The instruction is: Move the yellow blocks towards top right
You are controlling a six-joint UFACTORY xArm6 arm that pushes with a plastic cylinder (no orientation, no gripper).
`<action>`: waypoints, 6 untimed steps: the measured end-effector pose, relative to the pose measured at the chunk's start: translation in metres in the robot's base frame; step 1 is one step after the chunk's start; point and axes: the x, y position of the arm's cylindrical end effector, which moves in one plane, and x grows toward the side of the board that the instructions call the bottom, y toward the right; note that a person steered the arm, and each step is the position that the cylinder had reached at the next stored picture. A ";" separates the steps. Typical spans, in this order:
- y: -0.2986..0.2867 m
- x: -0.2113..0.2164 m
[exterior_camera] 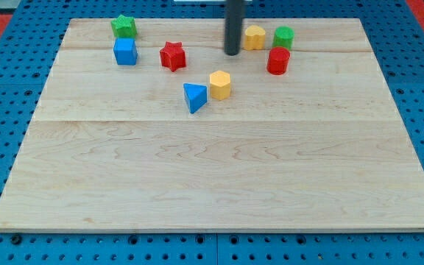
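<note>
My tip (232, 53) rested on the wooden counter (219, 184) at the far side, a little right of centre, with the dark rod rising straight up out of the view's top. The arm carried no gripper, so nothing was open, closed or gripping; the rod simply ended at the tip.

Just to the right of the tip, close but apparently not touching it, sat one yellow block (254, 37), rounded in outline, near the far edge. A green block (283, 37) stood just beside it on the right, and a red block (278, 61), roughly cylindrical, sat slightly nearer, below the green one.

The second yellow block (220, 85), hexagonal in shape, lay nearer than the tip and a touch to its left, well apart from it. A blue triangular block (194, 97) sat just beside that yellow hexagon on its left, the two almost touching.

Further left, a red star block (173, 56) stood alone. At the far left, a green star block (124, 27) sat near the far edge, with a blue cube (125, 52) just in front of it.
</note>
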 end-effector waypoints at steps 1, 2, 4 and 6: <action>0.009 -0.030; 0.060 -0.048; 0.045 -0.027; -0.018 0.080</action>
